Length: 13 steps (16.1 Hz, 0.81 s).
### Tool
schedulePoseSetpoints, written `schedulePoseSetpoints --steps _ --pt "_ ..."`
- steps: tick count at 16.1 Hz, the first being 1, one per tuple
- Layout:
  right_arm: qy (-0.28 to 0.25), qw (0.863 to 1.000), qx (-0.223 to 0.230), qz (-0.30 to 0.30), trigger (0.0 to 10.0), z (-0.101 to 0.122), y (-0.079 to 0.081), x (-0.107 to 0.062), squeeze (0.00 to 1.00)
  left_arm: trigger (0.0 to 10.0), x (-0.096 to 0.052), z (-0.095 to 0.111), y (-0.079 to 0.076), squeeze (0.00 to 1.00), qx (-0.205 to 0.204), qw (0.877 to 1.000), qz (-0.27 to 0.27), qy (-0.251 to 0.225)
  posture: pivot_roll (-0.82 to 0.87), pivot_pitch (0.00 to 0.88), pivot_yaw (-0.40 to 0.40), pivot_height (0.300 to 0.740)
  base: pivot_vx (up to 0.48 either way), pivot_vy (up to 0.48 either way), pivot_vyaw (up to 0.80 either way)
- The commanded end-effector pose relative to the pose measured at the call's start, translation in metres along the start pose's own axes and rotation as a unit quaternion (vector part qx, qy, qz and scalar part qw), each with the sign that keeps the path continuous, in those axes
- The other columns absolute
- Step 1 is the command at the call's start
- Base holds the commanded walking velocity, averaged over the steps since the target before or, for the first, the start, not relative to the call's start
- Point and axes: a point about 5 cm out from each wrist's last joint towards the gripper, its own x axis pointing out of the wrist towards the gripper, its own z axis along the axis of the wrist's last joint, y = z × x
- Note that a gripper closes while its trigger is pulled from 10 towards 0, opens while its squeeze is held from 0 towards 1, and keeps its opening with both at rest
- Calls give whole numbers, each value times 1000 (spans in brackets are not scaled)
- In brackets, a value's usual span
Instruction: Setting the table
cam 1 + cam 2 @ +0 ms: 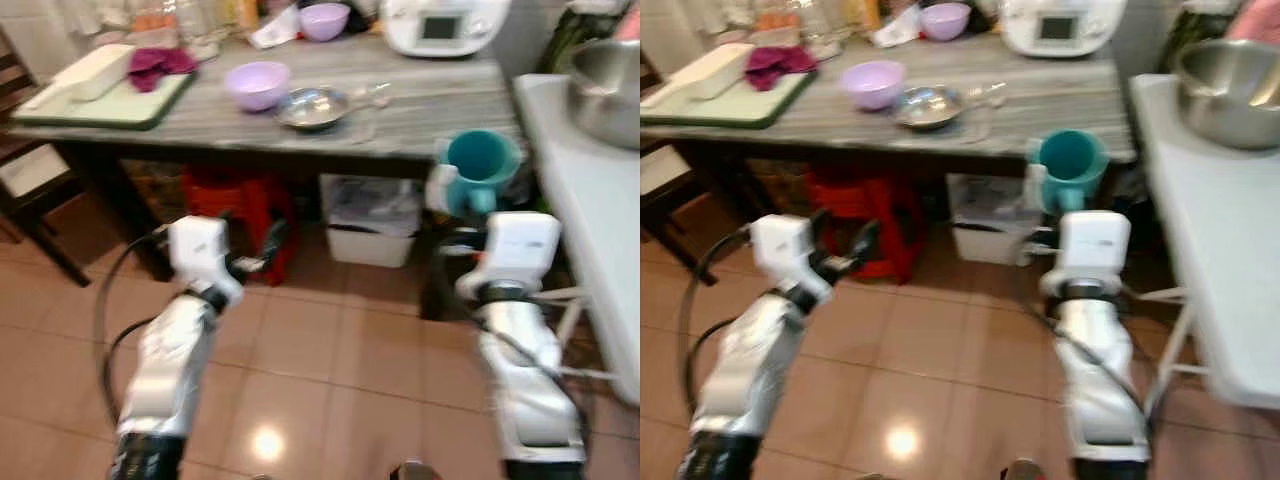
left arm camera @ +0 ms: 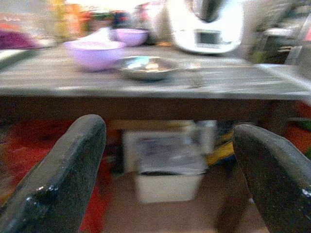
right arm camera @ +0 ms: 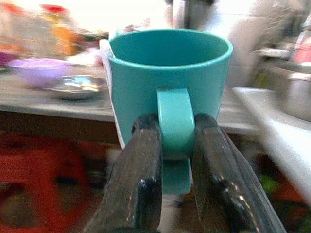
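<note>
In the head views, one teal mug point(image 1: 483, 165) is being carried upright by the right gripper point(image 1: 463, 195), held out in front of the grey-topped table point(image 1: 420, 115) at about the level of its edge, presumably so that it can be set down there without tipping. The left gripper point(image 1: 262, 250) is being held forward and empty, its fingers spread, probably kept clear for a later pick. On the table are being counted two lilac bowls point(image 1: 258, 84), one metal dish point(image 1: 312, 106), one white appliance point(image 1: 445, 25) and one green-rimmed tray point(image 1: 100, 100); one large steel bowl point(image 1: 605, 90) is resting on the white counter point(image 1: 570, 200) at the right. In the left wrist view, the two black fingers point(image 2: 63, 174) are being kept wide apart with nothing between them, pointed toward the table. In the right wrist view, the mug's handle point(image 3: 176, 124) is being pinched between the two closed fingers point(image 3: 138, 184), a hold that is judged to keep the cup level.
</note>
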Motion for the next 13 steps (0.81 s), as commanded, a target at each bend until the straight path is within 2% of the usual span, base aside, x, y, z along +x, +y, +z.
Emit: schedulePoseSetpoints --steps 1,4,10,13 --pt "-12 1000 -7 -8 10000 5 -5 1 0 10000 2 2 -2 0 2 1000 -4 -5 -159 133 88 740 0 480 0" --pt "-12 1000 -6 -8 10000 6 -5 2 0 10000 2 3 -3 0 -2 1000 3 -11 -158 131 88 740 0 425 0" --pt "-9 1000 -7 -15 10000 5 -7 2 0 10000 0 2 -9 0 -11 1000 -26 -10 -157 129 86 740 0 0 0" --pt "-7 1000 -8 -14 10000 4 -8 3 0 10000 -3 2 -11 0 -12 999 -35 -12 -152 127 85 740 209 0 -800"
